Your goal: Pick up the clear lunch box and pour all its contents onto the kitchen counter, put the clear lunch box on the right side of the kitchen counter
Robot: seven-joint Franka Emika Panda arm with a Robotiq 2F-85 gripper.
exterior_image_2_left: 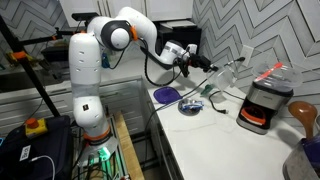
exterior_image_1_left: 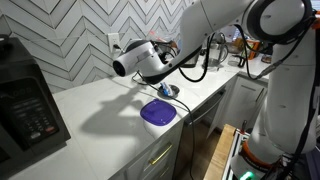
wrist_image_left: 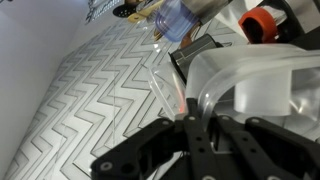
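pincer (wrist_image_left: 190, 119) clamped on rim of clear lunch box (wrist_image_left: 256, 86) | see-through rounded plastic | chevron tiles (wrist_image_left: 90, 90) behind

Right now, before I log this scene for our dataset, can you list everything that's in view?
clear lunch box: one, colourless, held in the gripper above the counter
purple lid: one, purple, on the counter near its front edge
kitchen counter: one, white, running along the wall
chevron-tiled wall: one, grey-white, behind the counter
black appliance: one, black, at one end of the counter
dark appliance with a red part: one, on the counter, type unclear
wall outlet: one, white, on the tiled wall
robot arm: one, white, reaching over the counter
gripper: one, black, closed on the lunch box rim
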